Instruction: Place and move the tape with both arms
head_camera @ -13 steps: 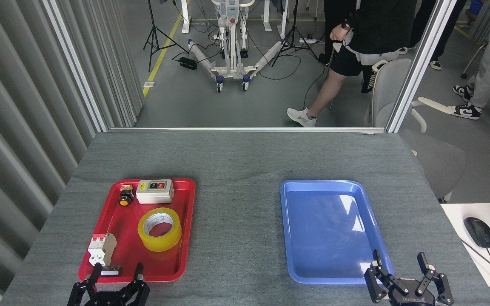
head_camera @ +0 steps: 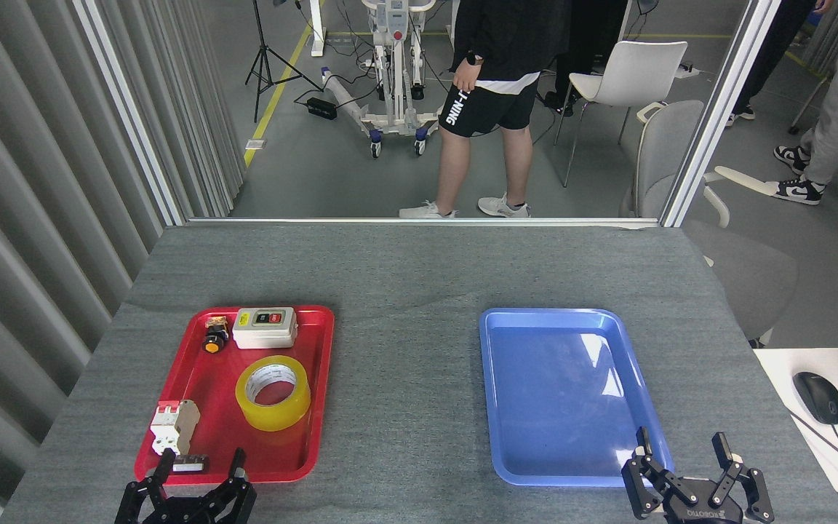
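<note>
Scanning left to right:
left gripper (head_camera: 199, 466): sitting at the bottom edge, just in front of the red tray's near rim; fingers (head_camera: 166, 463) standing wide apart, holding nothing.
red tray (head_camera: 321, 378): lying on the left half of the table (head_camera: 404, 269), carrying everything below.
breaker (head_camera: 174, 426): white and beige, resting at the tray's near-left corner, with a small black part just beside it at the rim.
pushbutton (head_camera: 214, 339): black with a yellow cap, sitting at the far-left corner.
switch box (head_camera: 265, 327): grey, lying along the far rim, close to the tape on its far side.
tape (head_camera: 273, 392): lying flat, hole facing up, in the middle-right of the red tray; nothing touching it from above.
blue tray (head_camera: 557, 393): lying on the right half, well apart from the red one, carrying nothing.
right gripper (head_camera: 687, 458): hanging over the blue tray's near-right corner; fingers spreading wide, holding nothing.
person (head_camera: 488, 109): standing on the floor beyond the far edge of the table.
progress: looking like the very start; no grasp made, tape not yet lifted.
remaining: probably picking with the left, getting the tape across to the right side, setting it in the blue tray.
</note>
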Controlling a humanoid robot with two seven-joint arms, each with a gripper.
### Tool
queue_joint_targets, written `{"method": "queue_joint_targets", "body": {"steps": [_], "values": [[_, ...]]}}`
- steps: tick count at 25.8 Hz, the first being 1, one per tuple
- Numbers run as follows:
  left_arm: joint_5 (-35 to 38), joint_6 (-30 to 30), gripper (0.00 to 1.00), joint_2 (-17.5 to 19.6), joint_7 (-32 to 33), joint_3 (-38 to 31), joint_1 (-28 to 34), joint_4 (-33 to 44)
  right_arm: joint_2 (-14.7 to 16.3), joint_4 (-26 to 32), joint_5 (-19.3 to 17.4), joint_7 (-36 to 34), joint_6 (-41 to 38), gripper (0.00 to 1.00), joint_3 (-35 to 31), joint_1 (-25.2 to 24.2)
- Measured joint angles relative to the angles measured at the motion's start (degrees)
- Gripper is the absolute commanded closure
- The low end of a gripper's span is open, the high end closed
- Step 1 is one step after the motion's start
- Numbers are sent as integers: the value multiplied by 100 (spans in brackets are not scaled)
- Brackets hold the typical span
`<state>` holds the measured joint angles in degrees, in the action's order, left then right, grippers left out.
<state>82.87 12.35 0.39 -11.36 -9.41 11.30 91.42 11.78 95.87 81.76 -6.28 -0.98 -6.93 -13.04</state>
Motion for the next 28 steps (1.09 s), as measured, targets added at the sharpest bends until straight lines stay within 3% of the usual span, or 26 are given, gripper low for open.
{"method": "queue_joint_targets", "body": {"steps": [12,18,28], "values": [[-15,-36,0,-14,-5,-19,-19,-10,43,1,-21,-194,-183,0,1,-300],[-35,-40,0,-7,-7,-26,-60,-14,173,1,-24,-601,-356,0,16,-542],[-4,-68,0,-17,-8,-39,12,34,383,1,-69,-706,-421,0,300,-625]]}}
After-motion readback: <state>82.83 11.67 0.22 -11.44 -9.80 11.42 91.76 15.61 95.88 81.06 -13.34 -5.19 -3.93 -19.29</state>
